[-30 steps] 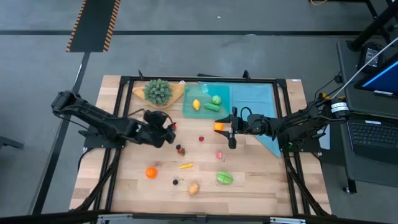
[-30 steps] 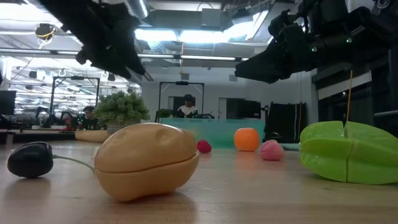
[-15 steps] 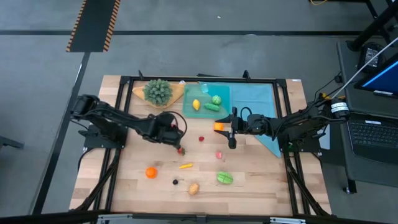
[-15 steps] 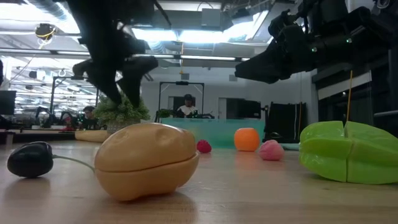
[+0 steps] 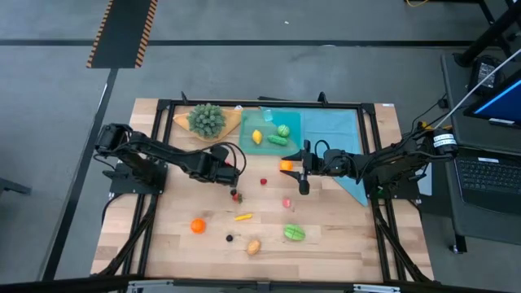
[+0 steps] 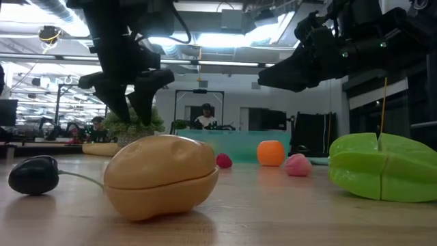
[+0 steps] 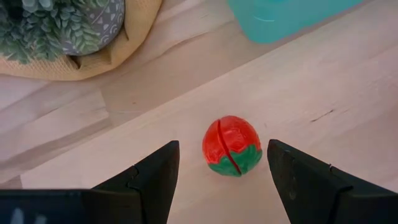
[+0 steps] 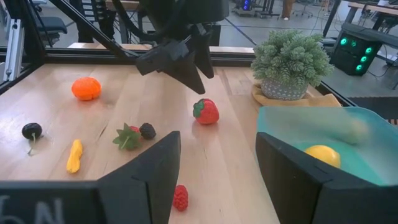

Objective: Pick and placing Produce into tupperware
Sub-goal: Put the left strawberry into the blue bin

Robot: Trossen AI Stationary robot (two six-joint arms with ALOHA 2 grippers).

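Desk (image 5: 163,244): pale wood, carrying all items below; places are given relative to the tupperware.

Tupperware (image 5: 291,130): clear teal container sitting at the desk's far edge, partly on a teal cloth (image 5: 342,134). It is holding a yellow lemon (image 5: 257,137), a green round piece (image 5: 283,129) and a long green piece (image 5: 277,140).

Plant (image 5: 206,119): bushy green, standing in a grey patterned pot on a tan cloth (image 5: 230,124) just left of the tupperware.

Left pincer (image 5: 234,182): hanging over the desk in front of the tupperware's left corner, fingers spread, pointing down. In the left wrist view a strawberry (image 7: 231,145) is lying on the wood between the fingers (image 7: 154,174), touching neither.

Right pincer (image 5: 304,167): waiting just in front of the tupperware's near edge, fingers spread, pinching nothing that can be seen. An orange piece (image 5: 286,165) is showing right beside it; whether they touch cannot be told.

Loose produce, all in front of the tupperware and apart from it:
- small dark and red pieces (image 5: 236,195) just past the left pincer
- raspberry (image 5: 264,181)
- pink piece (image 5: 287,203)
- yellow-orange strip (image 5: 242,216)
- orange (image 5: 197,226), well off to the left
- dark cherry (image 5: 229,238)
- tan potato (image 5: 254,247)
- green split piece (image 5: 294,233)
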